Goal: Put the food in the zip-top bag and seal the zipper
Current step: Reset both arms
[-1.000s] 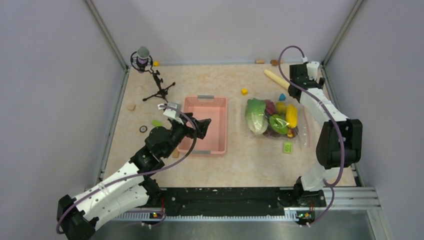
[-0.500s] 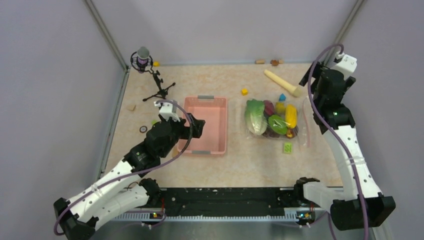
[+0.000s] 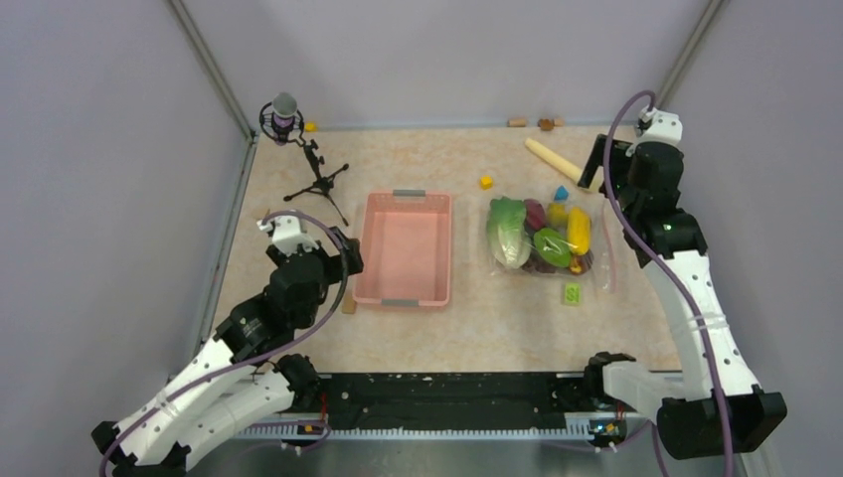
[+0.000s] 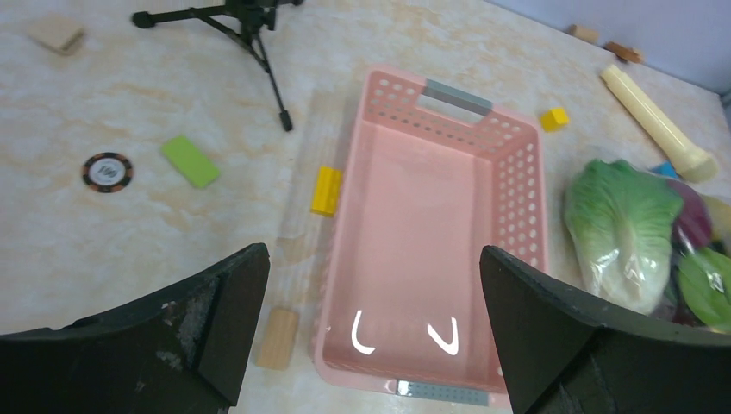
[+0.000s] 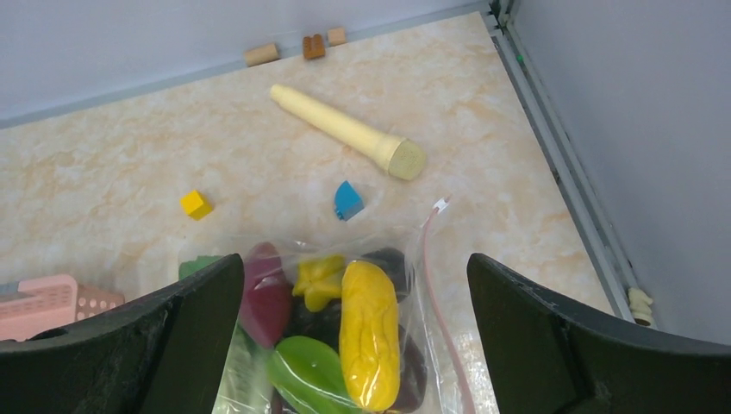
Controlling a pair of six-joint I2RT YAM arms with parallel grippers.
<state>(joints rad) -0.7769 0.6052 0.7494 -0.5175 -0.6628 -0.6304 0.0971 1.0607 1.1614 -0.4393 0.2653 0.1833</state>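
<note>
We find the zip-top bag [image 3: 545, 243] lying flat on the desk [image 3: 447, 328], at 3 o'clock from the pink basket [image 3: 406, 248] and near it. The food is inside the bag. The lettuce head [image 3: 508, 231] fills its 9 o'clock end. The magenta sweet potato [image 3: 535, 213], green pod [image 3: 553, 246] and yellow fruit [image 3: 580, 230] crowd together toward 3 o'clock, over dark pieces. The zipper [image 3: 608, 248] runs as a thin pink strip along the bag's 3 o'clock edge; we cannot tell whether it is pressed shut. A green label [image 3: 572, 292] sits at the bag's 5 o'clock corner.

The right gripper [image 5: 353, 259] hangs above the desk at 1 o'clock from the bag, its fingers spread wide with nothing between them. The beige rolling pin [image 3: 562, 162] lies at 12 o'clock from the bag. The left gripper [image 4: 371, 254] is likewise spread wide and holds nothing, raised at 9 o'clock from the basket and looking down into it.
</note>
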